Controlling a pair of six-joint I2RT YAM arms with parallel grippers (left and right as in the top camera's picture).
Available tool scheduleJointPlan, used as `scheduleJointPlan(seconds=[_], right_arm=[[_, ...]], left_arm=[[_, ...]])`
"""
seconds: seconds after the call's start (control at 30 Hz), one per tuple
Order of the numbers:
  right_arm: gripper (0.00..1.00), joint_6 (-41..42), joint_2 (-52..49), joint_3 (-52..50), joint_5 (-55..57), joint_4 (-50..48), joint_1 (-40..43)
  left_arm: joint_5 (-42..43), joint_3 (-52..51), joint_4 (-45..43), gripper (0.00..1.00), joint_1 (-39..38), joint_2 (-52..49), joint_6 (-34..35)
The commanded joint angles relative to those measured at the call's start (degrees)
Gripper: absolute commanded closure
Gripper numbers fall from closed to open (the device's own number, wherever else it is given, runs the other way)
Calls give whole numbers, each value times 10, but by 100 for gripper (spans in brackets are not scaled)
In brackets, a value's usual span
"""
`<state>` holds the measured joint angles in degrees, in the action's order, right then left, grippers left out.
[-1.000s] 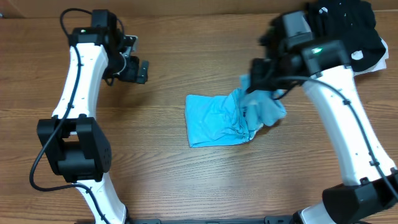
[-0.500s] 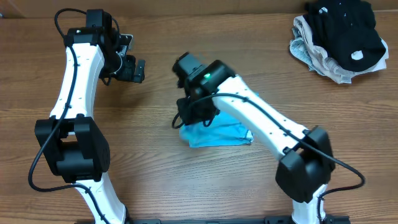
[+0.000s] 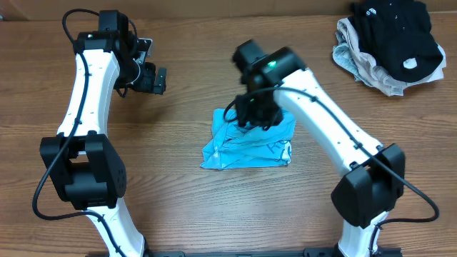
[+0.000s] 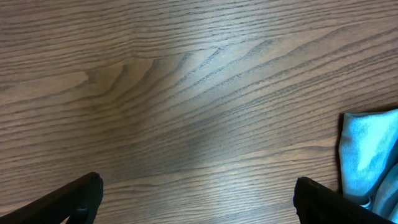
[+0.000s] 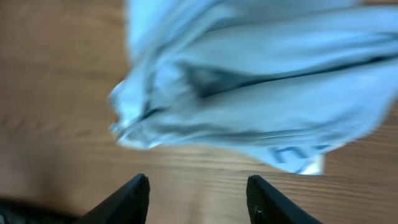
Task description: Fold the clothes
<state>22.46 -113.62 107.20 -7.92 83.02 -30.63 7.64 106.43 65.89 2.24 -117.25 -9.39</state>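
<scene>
Overhead | blue garment point(image 3: 246, 146) lies crumpled at centre of table point(image 3: 178, 207) | right gripper point(image 3: 255, 114) above its far edge, fingers spread, empty | left gripper point(image 3: 153, 80) well apart on the left, fingers spread, empty | dark clothes pile point(image 3: 391, 36) in far right corner

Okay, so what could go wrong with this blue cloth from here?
The right gripper hangs open over the blue cloth, whose layers look bunched; closing there could pinch several layers and pull the fold apart. The left gripper is open and off to the side, so nothing pins the cloth; it might slide.
</scene>
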Motion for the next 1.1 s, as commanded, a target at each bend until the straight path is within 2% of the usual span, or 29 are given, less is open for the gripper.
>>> scheduleJointPlan(seconds=[0.0, 0.23, 0.4, 0.43, 0.73, 0.9, 1.07], right_arm=[[42, 33, 17, -32, 43, -5, 40], [41, 33, 17, -78, 33, -19, 111], [40, 49, 17, -111, 31, -31, 131], [37, 56, 17, -120, 31, -37, 134], [36, 61, 17, -200, 9, -146, 138], [39, 61, 17, -217, 8, -162, 143], [53, 61, 16, -217, 8, -166, 141]], left_arm=[[-1, -3, -3, 0, -4, 3, 7], [-1, -3, -10, 0, -4, 3, 6], [-1, -3, -19, 0, -4, 3, 6], [-1, -3, -21, 0, -4, 3, 6], [-2, -3, -18, 0, -4, 3, 6], [-2, -3, -15, 0, -4, 3, 6], [-2, -3, -15, 0, -4, 3, 6]])
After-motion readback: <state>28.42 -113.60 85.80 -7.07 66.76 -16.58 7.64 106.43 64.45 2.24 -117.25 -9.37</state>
